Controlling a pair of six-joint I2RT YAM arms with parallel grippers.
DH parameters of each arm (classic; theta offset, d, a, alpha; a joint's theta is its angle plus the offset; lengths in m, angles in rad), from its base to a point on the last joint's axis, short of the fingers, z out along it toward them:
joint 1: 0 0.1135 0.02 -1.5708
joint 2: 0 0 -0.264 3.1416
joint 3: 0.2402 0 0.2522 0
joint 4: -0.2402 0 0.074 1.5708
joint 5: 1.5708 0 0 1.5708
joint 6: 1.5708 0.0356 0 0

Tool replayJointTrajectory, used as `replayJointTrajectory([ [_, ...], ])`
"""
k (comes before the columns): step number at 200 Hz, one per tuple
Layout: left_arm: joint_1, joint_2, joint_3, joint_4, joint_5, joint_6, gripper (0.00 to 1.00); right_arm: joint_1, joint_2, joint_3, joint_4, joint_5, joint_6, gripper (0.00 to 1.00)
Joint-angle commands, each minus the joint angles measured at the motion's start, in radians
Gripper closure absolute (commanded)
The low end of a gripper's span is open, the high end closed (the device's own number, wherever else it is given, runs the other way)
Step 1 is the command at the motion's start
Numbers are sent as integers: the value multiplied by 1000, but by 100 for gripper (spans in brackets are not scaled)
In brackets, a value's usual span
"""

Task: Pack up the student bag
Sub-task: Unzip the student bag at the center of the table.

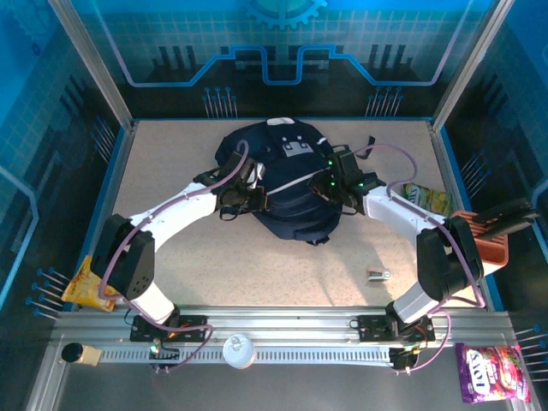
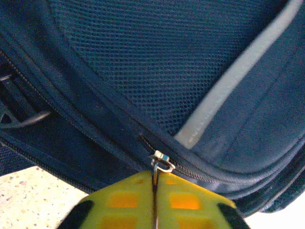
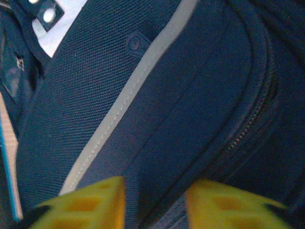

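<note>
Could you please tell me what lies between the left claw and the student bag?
A metal zipper pull, pinched in the left claw, which sits right at the student bag; the left wrist view shows this.

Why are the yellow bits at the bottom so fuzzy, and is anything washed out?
Left wrist view: the yellow fingers sit too near the lens and blur, while the zipper pull and student bag are sharp. Right wrist view: fingers blur likewise; the white patch is washed out. Top external view: even light, crisp, blue-tinted walls.
</note>
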Motion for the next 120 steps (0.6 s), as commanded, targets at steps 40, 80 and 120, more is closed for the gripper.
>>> replayJointTrajectory([
  [40, 96, -90, 25, -14, 36, -11, 43, -19, -216, -10, -413, 219, -179, 20],
  [80, 184, -218, -42, 2, 4, 8, 17, -28, -329, -83, -666, 324, -161, 19],
  [120, 248, -289, -96, 58, -15, 16, 1, -32, -360, -137, -845, 349, -21, 16],
])
